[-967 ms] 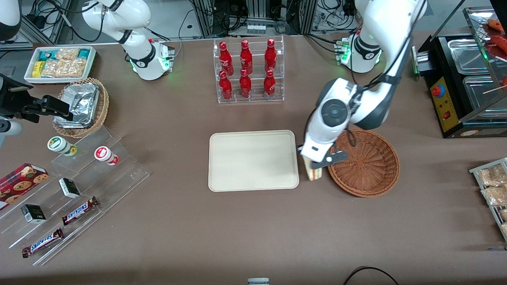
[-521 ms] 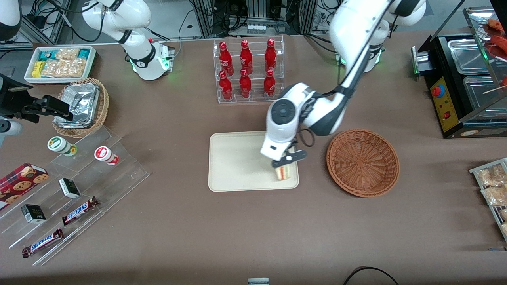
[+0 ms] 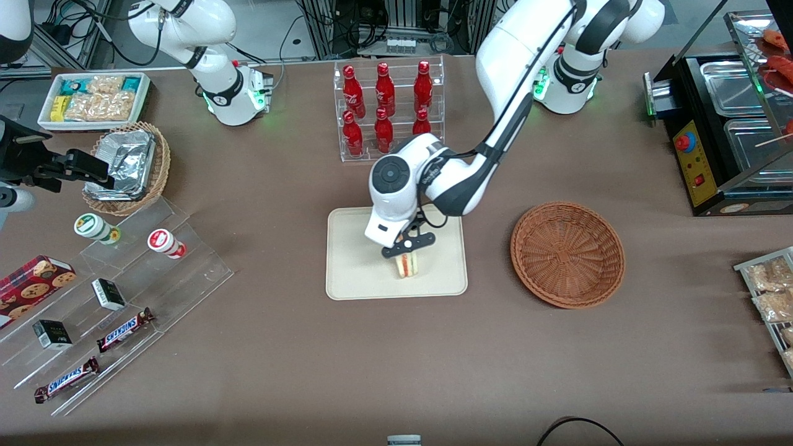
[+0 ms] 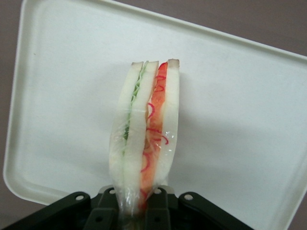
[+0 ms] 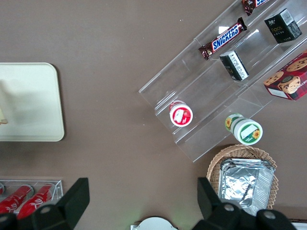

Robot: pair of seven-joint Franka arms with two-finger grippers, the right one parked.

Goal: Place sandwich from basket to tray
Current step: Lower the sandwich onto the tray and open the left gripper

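Gripper (image 3: 406, 248) carried sandwich (image 3: 407, 264) farther over tray (image 3: 353, 272).

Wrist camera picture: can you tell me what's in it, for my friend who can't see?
The hand holds a wrapped sandwich by one end over a cream tray. Green and red filling shows between the slices of pale bread.

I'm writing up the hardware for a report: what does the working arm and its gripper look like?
The left arm has glossy white shells with dark grey joint bands, a round dark grey cap on its wrist and a thin black cable looping beside it. Its base glows green. The gripper is a black two-finger unit above the cream rectangular tray.
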